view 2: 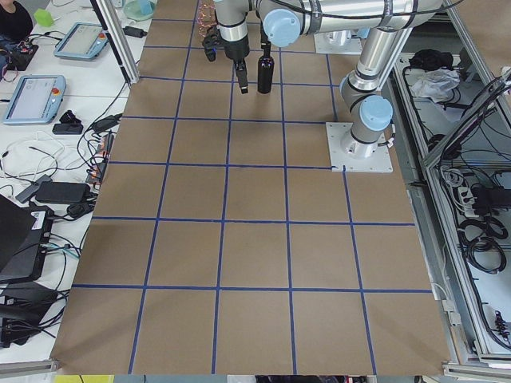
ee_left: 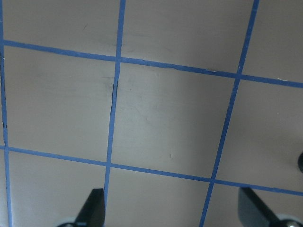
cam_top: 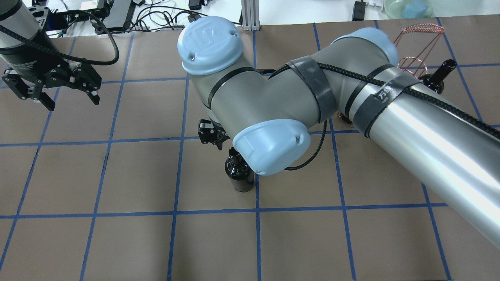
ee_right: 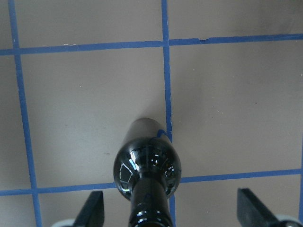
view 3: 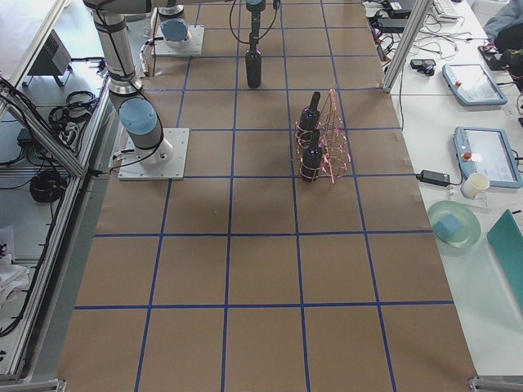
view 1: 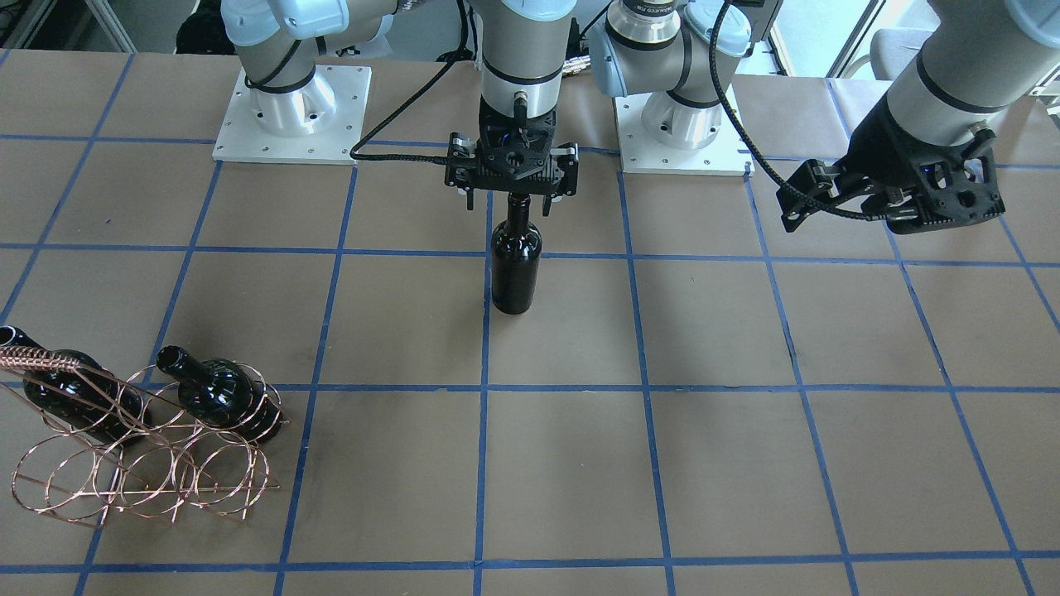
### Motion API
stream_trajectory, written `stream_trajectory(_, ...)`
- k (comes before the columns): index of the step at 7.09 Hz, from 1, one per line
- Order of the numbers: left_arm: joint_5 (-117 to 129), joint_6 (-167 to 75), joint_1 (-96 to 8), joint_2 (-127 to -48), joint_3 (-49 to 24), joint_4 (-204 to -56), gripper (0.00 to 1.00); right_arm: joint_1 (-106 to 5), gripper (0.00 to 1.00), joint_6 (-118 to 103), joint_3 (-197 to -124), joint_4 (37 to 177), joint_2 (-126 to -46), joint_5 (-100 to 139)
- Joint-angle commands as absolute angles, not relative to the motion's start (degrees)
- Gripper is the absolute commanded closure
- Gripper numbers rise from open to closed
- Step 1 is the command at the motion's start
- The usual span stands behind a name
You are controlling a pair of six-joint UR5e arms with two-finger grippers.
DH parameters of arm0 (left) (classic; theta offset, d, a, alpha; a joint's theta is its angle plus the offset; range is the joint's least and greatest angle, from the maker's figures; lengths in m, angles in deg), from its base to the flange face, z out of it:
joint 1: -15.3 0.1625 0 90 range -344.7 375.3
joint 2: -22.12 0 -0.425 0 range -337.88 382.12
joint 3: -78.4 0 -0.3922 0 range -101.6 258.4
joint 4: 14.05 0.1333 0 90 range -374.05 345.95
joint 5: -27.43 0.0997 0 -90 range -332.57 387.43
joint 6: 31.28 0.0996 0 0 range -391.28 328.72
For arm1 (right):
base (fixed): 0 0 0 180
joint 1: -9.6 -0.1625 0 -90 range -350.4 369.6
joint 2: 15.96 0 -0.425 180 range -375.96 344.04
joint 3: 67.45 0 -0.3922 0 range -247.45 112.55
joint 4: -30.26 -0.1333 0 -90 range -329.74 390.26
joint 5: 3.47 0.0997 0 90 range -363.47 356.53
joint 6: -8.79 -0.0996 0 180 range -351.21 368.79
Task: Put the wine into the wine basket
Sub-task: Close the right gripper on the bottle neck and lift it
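Observation:
A near-black wine bottle (view 1: 515, 273) stands upright on the table near its middle. My right gripper (view 1: 517, 197) is over its neck, jaws open on either side and apart from the glass. The right wrist view shows the bottle (ee_right: 147, 165) between wide-spread fingertips (ee_right: 92, 208). In the overhead view my right arm hides most of that gripper, and the bottle (cam_top: 239, 173) shows under it. The copper wire wine basket (view 1: 141, 468) stands to my right and holds two other bottles (view 1: 219, 397). My left gripper (view 1: 816, 203) is open and empty, held above the table.
The table is brown with a blue tape grid. The arm base plates (view 1: 290, 116) sit at the robot's edge. The basket's twisted handle (cam_top: 418, 30) and a bottle neck (cam_top: 441, 76) show past my right arm. My left gripper (cam_top: 72, 100) hangs over bare table.

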State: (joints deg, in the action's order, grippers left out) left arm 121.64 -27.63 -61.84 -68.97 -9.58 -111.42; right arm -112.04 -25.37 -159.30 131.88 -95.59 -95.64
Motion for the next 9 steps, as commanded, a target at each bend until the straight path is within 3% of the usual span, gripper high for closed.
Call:
stream_trajectory(1,121.65,-27.42,-61.78,-68.94,-9.58,-111.44,0.0,-112.21,0.02,-25.22,-160.35,132.92,-95.42,-96.1)
stream_trajectory(9,121.65,-27.24,-61.78,-68.76,-10.9,-112.05,0.0,-112.3,0.39,-25.31,-161.32,134.5,-94.71,-92.24)
